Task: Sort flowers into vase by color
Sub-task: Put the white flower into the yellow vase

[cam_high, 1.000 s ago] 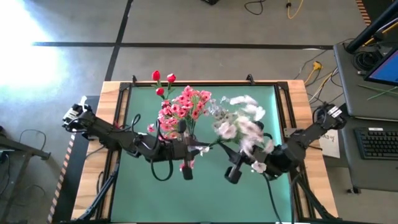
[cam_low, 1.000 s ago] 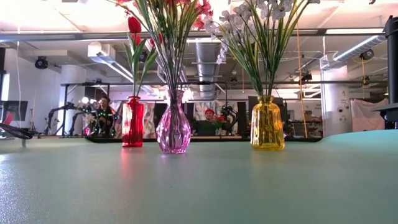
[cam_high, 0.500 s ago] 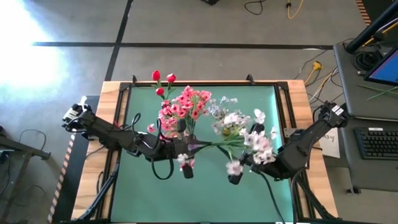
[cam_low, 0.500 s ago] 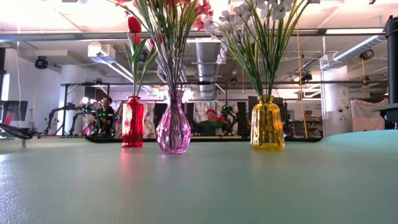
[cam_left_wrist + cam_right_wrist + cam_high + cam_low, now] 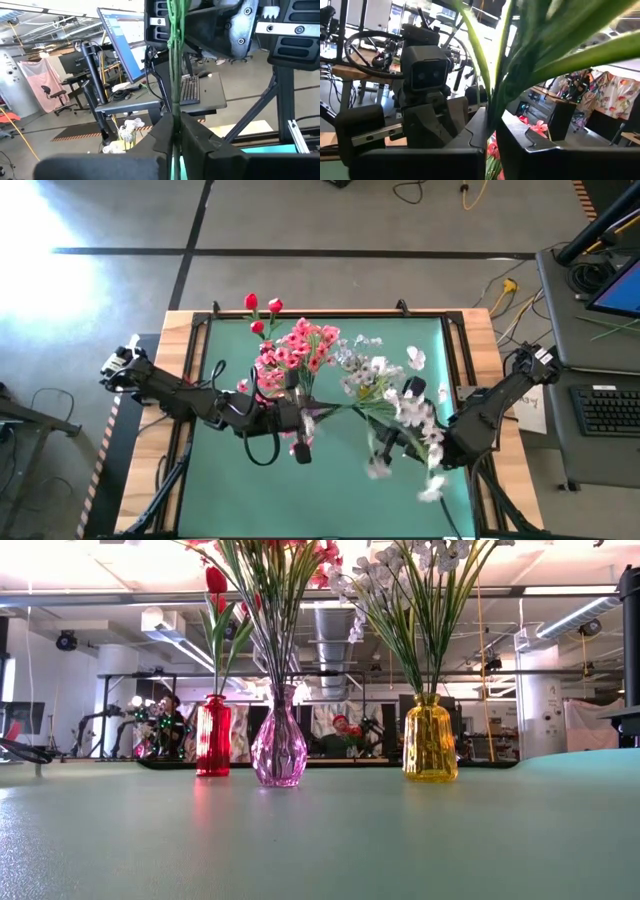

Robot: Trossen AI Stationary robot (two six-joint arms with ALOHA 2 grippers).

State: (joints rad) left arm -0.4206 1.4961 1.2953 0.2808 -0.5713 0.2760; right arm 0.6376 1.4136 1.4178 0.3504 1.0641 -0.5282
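A white flower spray [image 5: 410, 425] is held in the air between both arms. Its blurred blossoms spread toward the table's near right. Its thin green stem [image 5: 335, 410] runs from my right gripper [image 5: 385, 448] across to my left gripper [image 5: 300, 440]. Both grippers are shut on it and face each other, high above the table. Pink sprays [image 5: 300, 350] stand in the pink vase [image 5: 279, 745]. Red buds [image 5: 262, 308] are in the red vase [image 5: 213, 735], and white sprays [image 5: 362, 370] in the yellow vase [image 5: 430, 738]. The low view shows no gripper. My left gripper [image 5: 175, 127] pinches the bare green stem [image 5: 175, 95] between its two fingers. The stem runs on from the fingers toward the right gripper [image 5: 210, 30] opposite. The spray is lifted clear of the table. My right gripper [image 5: 491, 125] pinches the spray where its long green leaves [image 5: 520, 55] fan out from the stem, and the leaves spread away beyond the fingers. The spray is clear of the table, and its blossoms hang off toward the near edge.
The three vases stand in a row toward the table's far side, with their sprays rising high. The green mat [image 5: 330, 490] shows bare toward the near edge. A desk with a keyboard [image 5: 605, 410] stands to the right of the table. People sit in the room behind [image 5: 340, 735].
The held white spray's blossom end has swung fast, with blur, from over the yellow vase toward the table's near right as my right gripper turned. The stem end at my left gripper has stayed where it was.
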